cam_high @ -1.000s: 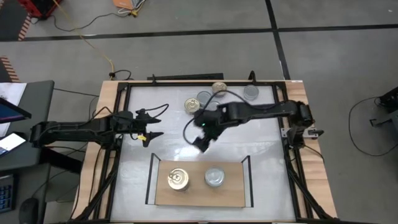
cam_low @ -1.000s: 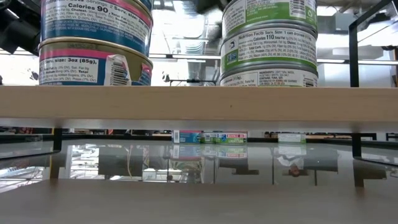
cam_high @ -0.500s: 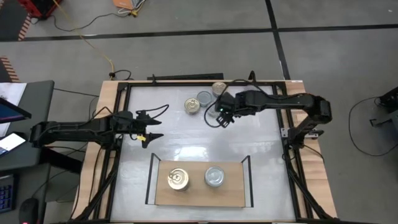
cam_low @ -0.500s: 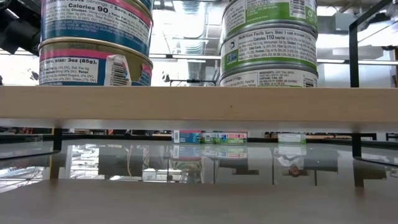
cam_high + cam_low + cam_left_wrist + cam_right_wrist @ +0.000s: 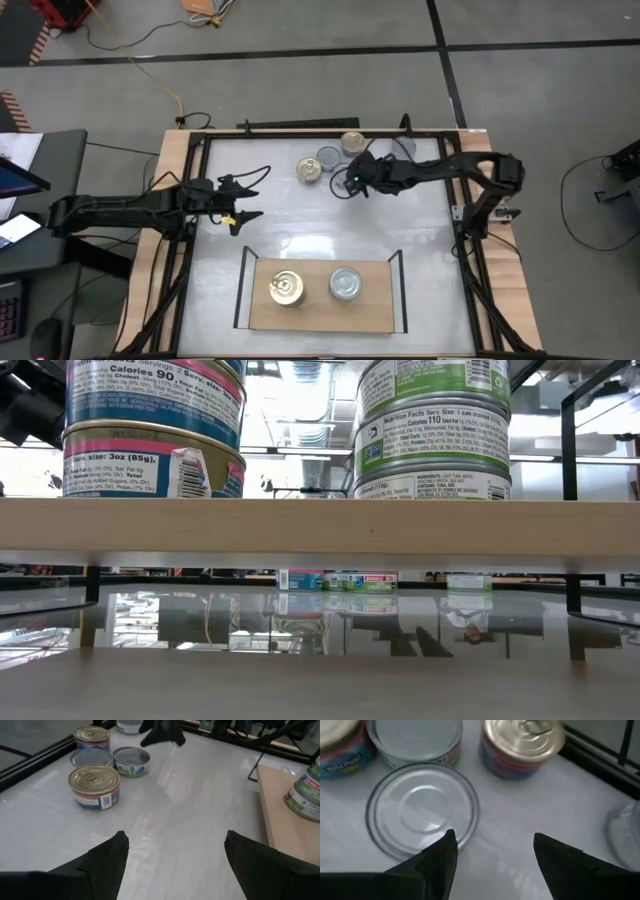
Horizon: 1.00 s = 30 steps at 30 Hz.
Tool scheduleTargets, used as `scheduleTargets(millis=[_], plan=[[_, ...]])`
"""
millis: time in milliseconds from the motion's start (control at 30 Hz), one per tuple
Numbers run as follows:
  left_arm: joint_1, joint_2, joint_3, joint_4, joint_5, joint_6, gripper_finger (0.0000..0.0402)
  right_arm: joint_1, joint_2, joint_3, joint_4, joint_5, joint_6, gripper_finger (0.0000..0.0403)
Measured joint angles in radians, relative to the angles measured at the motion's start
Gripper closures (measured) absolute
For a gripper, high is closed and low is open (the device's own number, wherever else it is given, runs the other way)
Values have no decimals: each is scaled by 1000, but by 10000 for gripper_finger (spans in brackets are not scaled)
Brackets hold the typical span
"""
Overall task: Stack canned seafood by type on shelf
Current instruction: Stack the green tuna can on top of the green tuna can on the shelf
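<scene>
The loose canned seafood sits in the upper middle of the high view: a gold-lidded tin (image 5: 311, 170), a silver-lidded tin (image 5: 329, 158) just beside it, another gold tin (image 5: 352, 142) above them, and a grey tin (image 5: 403, 148) further right, partly behind the right arm. The shelf (image 5: 320, 315) lies at the lower centre of that view, carrying a gold-topped stack (image 5: 286, 289) on the left and a silver-topped stack (image 5: 345, 285) on the right.

The low view shows that these are stacks: blue-and-pink labelled tins (image 5: 150, 420) at upper left, green-labelled tins (image 5: 432, 425) at upper right, both standing on the wooden board (image 5: 320, 525). The right wrist view shows lid detail the overhead one lacks: the silver lid (image 5: 422, 810) lies just ahead of the dark fingers (image 5: 437, 857), a gold tin (image 5: 522, 745) beyond it.

The right gripper (image 5: 352, 183) reaches from the right side toward the loose tins, arm stretched almost level across the frame, jaws parted and grasping nothing. The left gripper (image 5: 243, 205) waits at centre left, arm extended from the left edge, fingers (image 5: 107, 857) spread wide and empty over bare white tabletop (image 5: 190, 800).
</scene>
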Motion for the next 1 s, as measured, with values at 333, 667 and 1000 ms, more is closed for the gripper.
scheduleTargets(millis=[333, 667, 1000], plan=[[0, 0, 0, -32, 14, -4, 84, 23, 95, 6, 4, 19, 21, 117], [0, 0, 0, -32, 14, -18, 84, 87, -18, -4, -272, -12, 84, 117], [0, 0, 0, -55, 41, -31, 84, 202, -68, -161, -256, 80, 236, 117]])
